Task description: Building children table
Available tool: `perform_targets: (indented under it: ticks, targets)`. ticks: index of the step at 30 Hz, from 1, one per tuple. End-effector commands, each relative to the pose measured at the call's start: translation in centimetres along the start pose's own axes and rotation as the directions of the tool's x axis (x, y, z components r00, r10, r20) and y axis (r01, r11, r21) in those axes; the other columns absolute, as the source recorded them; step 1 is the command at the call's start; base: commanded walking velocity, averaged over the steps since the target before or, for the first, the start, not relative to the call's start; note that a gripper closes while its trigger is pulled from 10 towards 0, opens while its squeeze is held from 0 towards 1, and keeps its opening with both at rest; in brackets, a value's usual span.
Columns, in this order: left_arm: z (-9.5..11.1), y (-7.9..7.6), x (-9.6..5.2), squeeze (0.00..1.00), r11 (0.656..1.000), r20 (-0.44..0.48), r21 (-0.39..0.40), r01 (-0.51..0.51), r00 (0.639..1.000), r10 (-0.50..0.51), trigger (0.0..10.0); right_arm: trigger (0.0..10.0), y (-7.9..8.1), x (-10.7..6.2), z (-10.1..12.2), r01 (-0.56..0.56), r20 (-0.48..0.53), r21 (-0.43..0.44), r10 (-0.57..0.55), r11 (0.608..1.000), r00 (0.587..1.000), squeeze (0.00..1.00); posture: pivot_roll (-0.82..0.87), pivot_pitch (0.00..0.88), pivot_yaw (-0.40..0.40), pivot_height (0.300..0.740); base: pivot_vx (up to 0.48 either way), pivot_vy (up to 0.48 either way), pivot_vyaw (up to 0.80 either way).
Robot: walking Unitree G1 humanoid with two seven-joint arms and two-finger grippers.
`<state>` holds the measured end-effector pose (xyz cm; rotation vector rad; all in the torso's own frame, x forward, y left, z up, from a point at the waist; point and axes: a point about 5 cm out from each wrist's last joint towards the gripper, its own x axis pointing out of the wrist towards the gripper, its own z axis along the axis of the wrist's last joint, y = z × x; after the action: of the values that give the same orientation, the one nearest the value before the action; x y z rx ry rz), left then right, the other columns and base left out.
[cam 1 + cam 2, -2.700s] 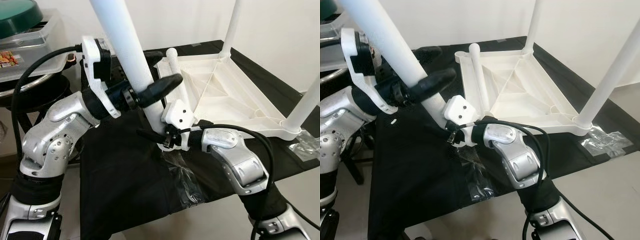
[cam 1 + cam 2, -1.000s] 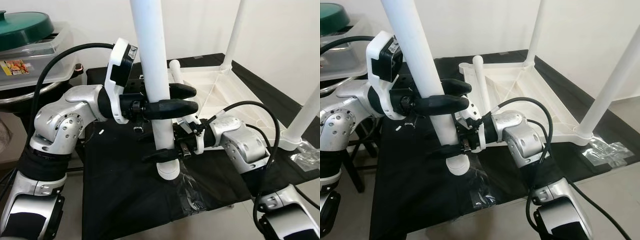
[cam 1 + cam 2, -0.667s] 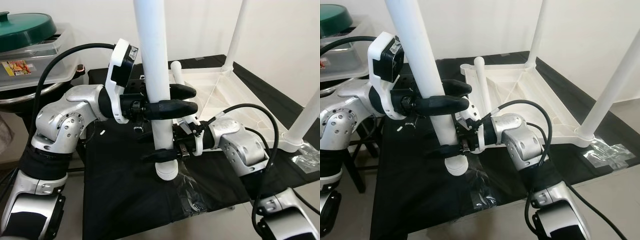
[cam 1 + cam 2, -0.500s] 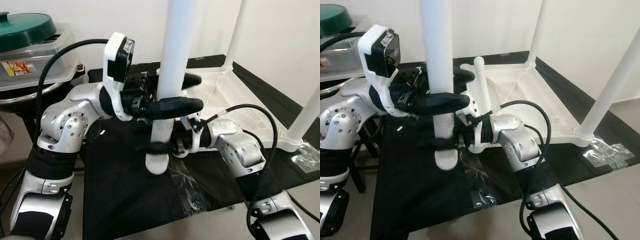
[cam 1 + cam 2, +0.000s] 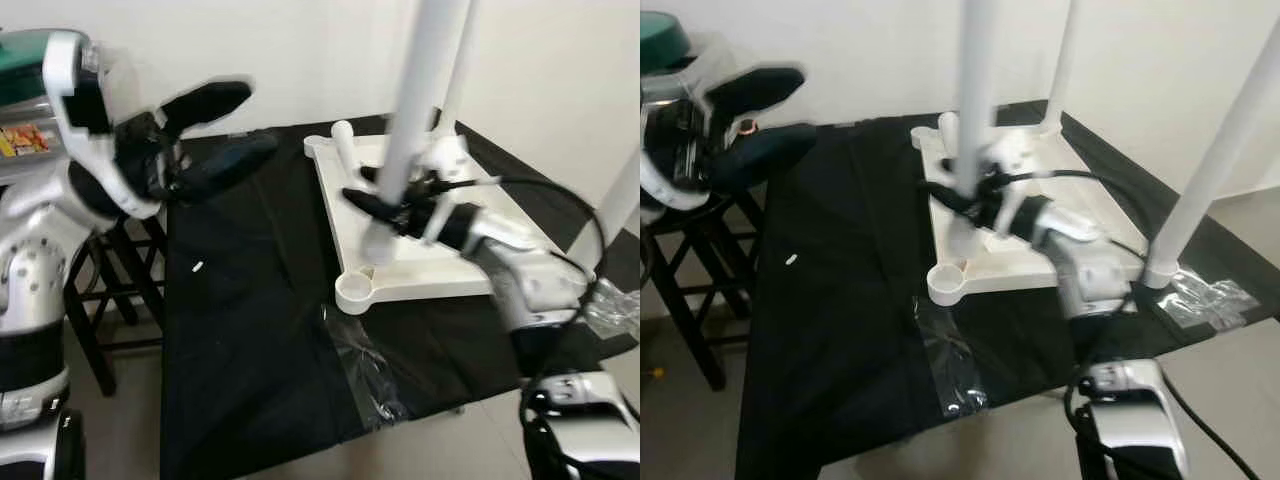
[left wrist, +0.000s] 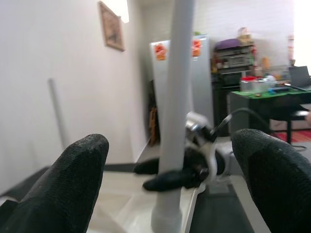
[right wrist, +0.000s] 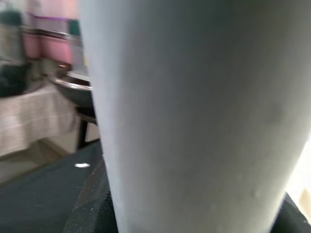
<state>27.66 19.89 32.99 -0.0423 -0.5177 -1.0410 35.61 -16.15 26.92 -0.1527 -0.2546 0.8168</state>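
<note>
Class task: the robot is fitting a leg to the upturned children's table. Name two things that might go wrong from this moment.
1. Only the right gripper holds the loose leg; the left gripper is open and away, so the tall leg may tilt.
2. The leg's foot sits beside the empty corner socket, not in it, so it might miss.

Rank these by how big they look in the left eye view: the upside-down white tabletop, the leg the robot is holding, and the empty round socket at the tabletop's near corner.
1. White tabletop.
2. Held leg, gripped by the right tool; nearness to the camera may enlarge it.
3. Round socket, clearly smallest.
</note>
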Motion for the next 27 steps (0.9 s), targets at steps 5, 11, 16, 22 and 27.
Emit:
perform_targets:
  ticks: [5,11,16,22,27]
  targets:
    - [-1.4,-1.0,-1.3,1.00,0.995,-0.050,-0.006,-0.096,0.994,0.095,10.0,6.1,-0.3,0.1,0.7,0.013,0.024,-0.008,-0.013,1.000,1.000,0.00,0.02,0.215,-0.018,0.740,0.000,0.000,0.00]
    - [-9.5,-7.8,-2.7,0.00,0.972,-0.256,-0.035,-0.230,0.943,0.214,10.0,10.0,1.1,-0.2,1.0,-0.287,0.027,0.014,0.287,0.958,0.958,0.00,0.02,0.295,-0.014,0.740,0.000,0.000,0.00]
    - [-11.9,-11.6,-2.7,0.00,0.953,-0.344,-0.044,-0.298,0.900,0.266,10.0,10.0,0.3,-0.7,2.1,-0.395,0.114,0.063,0.387,0.917,0.915,0.00,0.03,0.349,-0.001,0.740,0.000,0.000,0.00]
    - [-12.5,-12.9,-4.9,0.00,0.930,-0.422,0.081,-0.359,0.833,0.359,10.0,10.0,1.3,0.2,2.7,-0.542,0.077,-0.009,0.541,0.840,0.837,0.00,0.04,0.402,0.006,0.740,0.000,0.000,0.00]
    - [-11.6,-13.8,-5.6,0.00,0.900,-0.408,0.101,-0.423,0.808,0.425,10.0,10.0,2.6,1.0,3.4,-0.643,0.050,-0.047,0.645,0.764,0.763,0.00,0.05,0.453,0.007,0.740,0.000,0.000,0.00]
